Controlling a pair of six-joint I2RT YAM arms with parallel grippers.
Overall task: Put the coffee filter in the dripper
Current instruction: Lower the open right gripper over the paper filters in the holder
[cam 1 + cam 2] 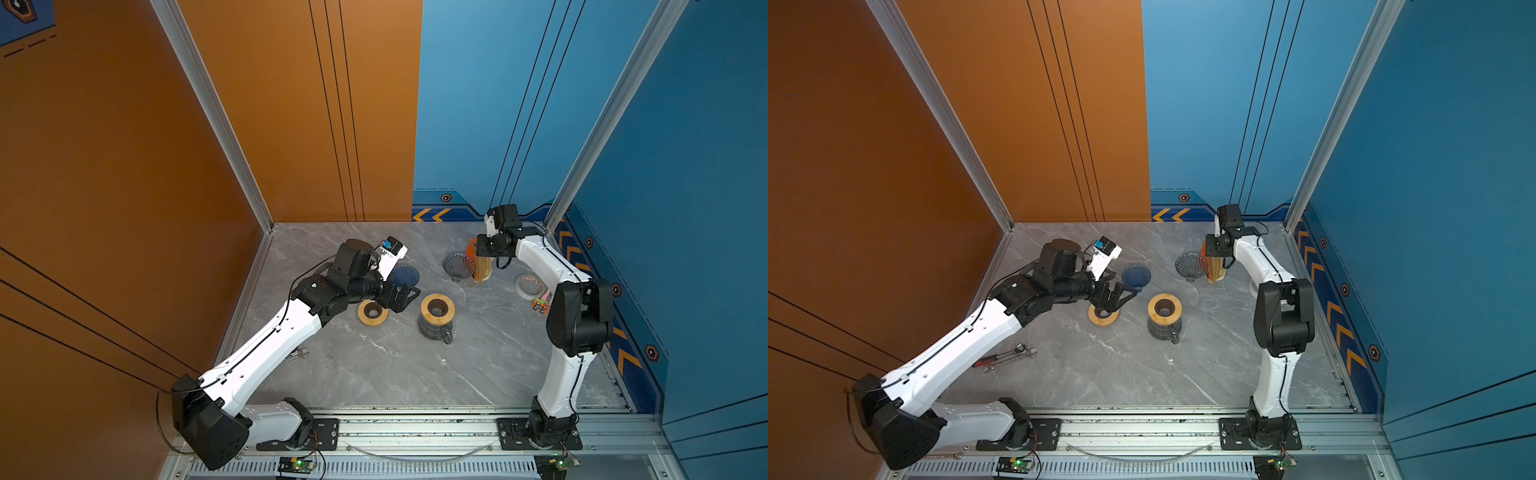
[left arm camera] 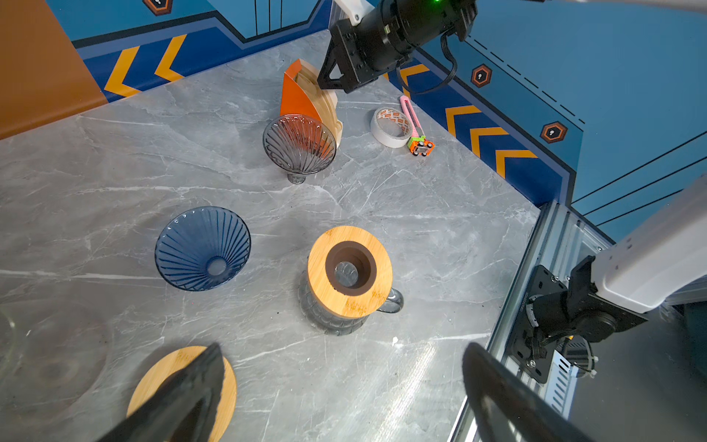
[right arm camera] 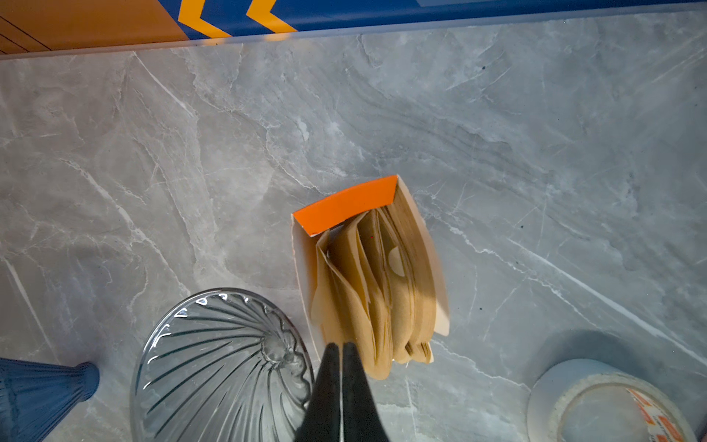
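1. The right gripper [image 3: 340, 348] has its jaws clenched tight together at the near edge of the coffee filters [image 3: 367, 291]. From where I stand I cannot tell whether a sheet is actually caught between them.
2. The filters are standing fanned in their orange box [image 3: 346, 204] at the back of the table [image 3: 535, 153], just beside the clear dripper [image 3: 222, 363]. None is in a dripper yet.
3. I'd say the pull should go slow and straight up out of the box. The paper is thin and the sheets lie close together, so a quick tug could bring a clump, or nothing at all.
4. Nothing holds the box and it looks light. Dragging sideways could tip it against the clear dripper, so the lift wants no side pull.
5. The left gripper [image 2: 342, 350] hangs with its jaws spread wide and empty over a wooden ring [image 2: 153, 382], near the blue dripper [image 2: 202, 248]. It looks free to steady the box or a dripper if either shifts.
6. The clear dripper is the nearer one. A flat-folded filter should go in point first and be let go only once it sits against the ribs.
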